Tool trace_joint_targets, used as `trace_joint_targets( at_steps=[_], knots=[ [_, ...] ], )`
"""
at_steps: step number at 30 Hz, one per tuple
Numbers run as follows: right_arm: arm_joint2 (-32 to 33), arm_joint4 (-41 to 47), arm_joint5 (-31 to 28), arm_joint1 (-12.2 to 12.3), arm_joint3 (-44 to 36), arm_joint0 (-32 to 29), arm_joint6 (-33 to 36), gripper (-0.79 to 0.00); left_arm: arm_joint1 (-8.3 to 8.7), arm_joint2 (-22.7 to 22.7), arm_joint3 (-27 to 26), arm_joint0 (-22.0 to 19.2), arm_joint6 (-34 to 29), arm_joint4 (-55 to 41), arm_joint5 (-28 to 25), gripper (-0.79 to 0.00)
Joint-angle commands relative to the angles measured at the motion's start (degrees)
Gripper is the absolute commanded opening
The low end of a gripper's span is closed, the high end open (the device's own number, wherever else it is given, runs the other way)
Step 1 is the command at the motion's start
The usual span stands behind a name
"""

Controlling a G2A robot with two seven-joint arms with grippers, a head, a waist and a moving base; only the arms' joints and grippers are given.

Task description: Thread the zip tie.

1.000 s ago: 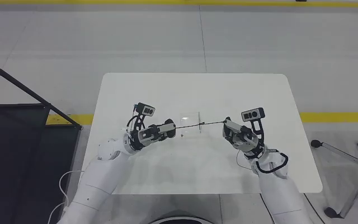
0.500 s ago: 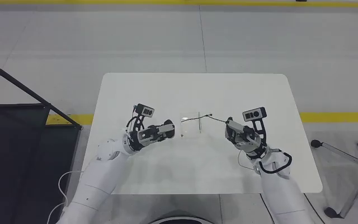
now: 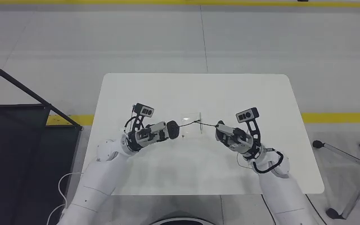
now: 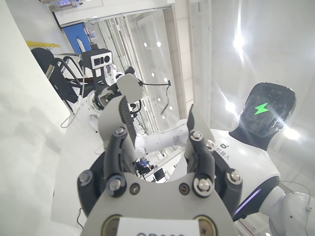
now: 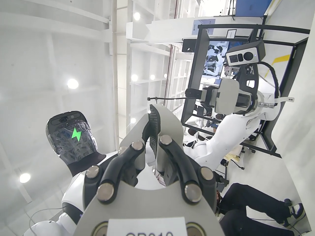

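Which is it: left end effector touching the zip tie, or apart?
Apart. Left wrist view: the left end effector is open, and the zip tie shows clear of both fingers.

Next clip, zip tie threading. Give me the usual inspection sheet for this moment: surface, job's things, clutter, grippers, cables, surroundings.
Surface: white table with rounded corners.
Job's things: black zip tie, held off the table by one end, with the free end drooping between the arms.
Clutter: a faint clear thing on the table below the zip tie; cannot tell what it is.
Grippers: right gripper shut on the zip tie; left gripper open, holding nothing, facing it.
Cables: black cable loop at the right wrist, apart from the zip tie.
Surroundings: grey floor with a yellow line; dark frame beside the table.
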Motion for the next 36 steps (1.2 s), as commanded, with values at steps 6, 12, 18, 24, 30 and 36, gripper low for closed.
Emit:
trace_joint_targets(
  at_steps=[6, 12, 18, 24, 30, 36],
  knots=[
    [-0.8, -1.0, 0.0, -0.1, 0.5, 0.5, -0.7, -0.785, -0.19, 0.9, -0.1, -0.4, -0.3, 0.2, 0.3, -0.009],
    [-1.8, -1.9, 0.2, -0.1, 0.8, 1.1, -0.9, -0.785, -0.31, 1.4, 0.0, -0.7, -0.2, 0.6, 0.2, -0.403],
    [-2.4, -2.5, 0.4, -0.2, 1.1, 1.5, -1.2, -0.785, -0.43, 1.9, 0.2, -1.0, 0.1, 1.1, -0.1, -0.462],
    [-2.8, -2.9, 0.6, -0.2, 1.4, 1.8, -1.3, -0.785, -0.46, 2.0, 0.2, -1.1, 0.3, 1.5, -0.3, -0.483],
    [-3.0, -3.2, 0.7, -0.1, 1.5, 2.0, -1.4, -0.785, -0.46, 2.0, 0.0, -1.1, 0.4, 1.4, -0.4, -0.573],
    [-3.1, -3.2, 0.8, -0.1, 1.6, 2.0, -1.5, -0.785, -0.44, 2.0, -0.1, -1.1, 0.4, 1.5, -0.4, -0.665]
  ],
)
